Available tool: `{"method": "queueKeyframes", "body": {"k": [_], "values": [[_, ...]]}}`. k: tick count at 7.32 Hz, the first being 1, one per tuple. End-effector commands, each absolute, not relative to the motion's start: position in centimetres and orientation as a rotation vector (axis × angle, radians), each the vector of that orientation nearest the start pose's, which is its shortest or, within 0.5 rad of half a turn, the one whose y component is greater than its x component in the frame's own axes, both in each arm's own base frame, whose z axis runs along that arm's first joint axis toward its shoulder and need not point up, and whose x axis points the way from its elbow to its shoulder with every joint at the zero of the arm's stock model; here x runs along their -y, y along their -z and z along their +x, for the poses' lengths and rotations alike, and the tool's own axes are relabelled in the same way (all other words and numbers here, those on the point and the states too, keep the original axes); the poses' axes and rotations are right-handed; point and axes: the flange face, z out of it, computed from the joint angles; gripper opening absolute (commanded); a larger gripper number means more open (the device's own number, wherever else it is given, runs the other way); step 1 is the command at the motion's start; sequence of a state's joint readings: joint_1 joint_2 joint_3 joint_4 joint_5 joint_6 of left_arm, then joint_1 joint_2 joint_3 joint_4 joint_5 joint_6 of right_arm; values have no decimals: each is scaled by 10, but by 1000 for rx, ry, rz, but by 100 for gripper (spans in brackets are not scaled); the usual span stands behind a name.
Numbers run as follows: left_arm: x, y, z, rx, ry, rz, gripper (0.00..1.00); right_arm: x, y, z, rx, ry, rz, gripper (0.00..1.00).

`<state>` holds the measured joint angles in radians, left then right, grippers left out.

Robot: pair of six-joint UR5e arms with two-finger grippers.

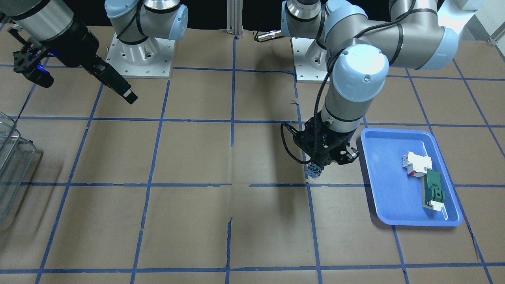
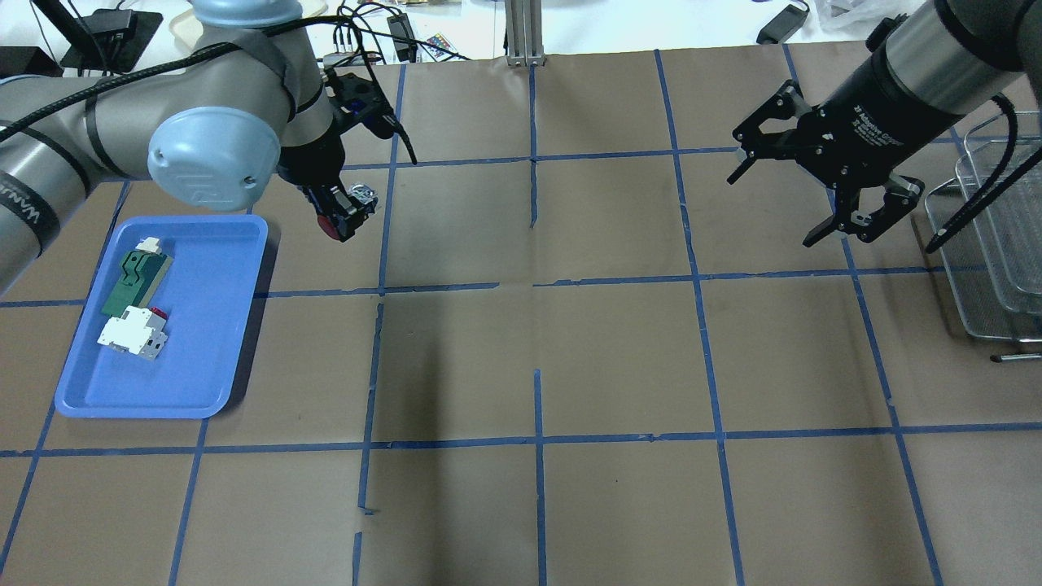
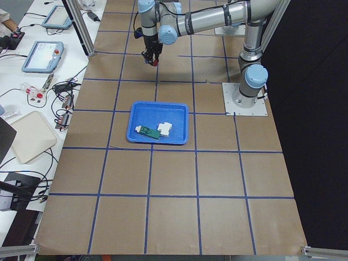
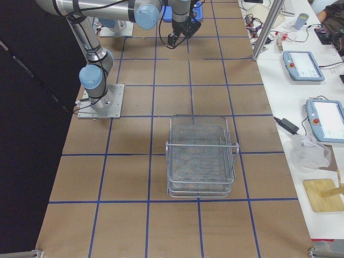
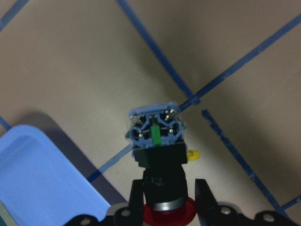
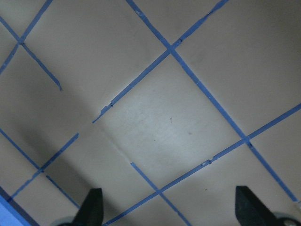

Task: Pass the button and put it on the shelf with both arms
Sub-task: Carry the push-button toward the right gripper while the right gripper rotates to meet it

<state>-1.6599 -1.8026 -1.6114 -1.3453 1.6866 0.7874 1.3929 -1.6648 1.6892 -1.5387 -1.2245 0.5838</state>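
Observation:
My left gripper (image 2: 342, 213) is shut on the button (image 2: 352, 203), just off the blue tray's inner edge. In the left wrist view the fingers (image 5: 136, 197) clamp its red cap at the bottom, with the black body and the clear contact block (image 5: 156, 129) pointing away over the table. It also shows in the front view (image 1: 314, 170), high over the paper. My right gripper (image 2: 773, 207) is open and empty, in the air beside the shelf (image 2: 993, 268), a wire-mesh tiered rack. The right wrist view shows only its spread fingertips (image 6: 91, 207) over bare table.
The blue tray (image 2: 203, 342) holds a white-and-red breaker block (image 2: 134, 334) and a flat green-and-white part (image 2: 130, 281). The table is brown paper with a grid of blue tape lines. Both arm bases stand at the robot's edge (image 1: 140, 55).

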Motion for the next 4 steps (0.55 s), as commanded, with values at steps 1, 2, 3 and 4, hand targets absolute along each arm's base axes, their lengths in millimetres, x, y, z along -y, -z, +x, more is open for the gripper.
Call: {"method": "queueKeyframes", "body": {"k": [1, 2, 3, 4], "values": [[554, -390, -217, -2652, 47, 1706, 0, 487, -470, 63, -2373, -331, 1255, 100], [561, -384, -235, -2585, 222, 1953, 0, 501, -468, 51, -2317, -399, 1293, 100], [560, -392, -245, -2448, 375, 2178, 0, 513, -461, 48, -2257, -505, 1336, 100], [566, -386, -247, -2369, 407, 2264, 0, 512, -462, 51, -2220, -543, 1336, 100]]}}
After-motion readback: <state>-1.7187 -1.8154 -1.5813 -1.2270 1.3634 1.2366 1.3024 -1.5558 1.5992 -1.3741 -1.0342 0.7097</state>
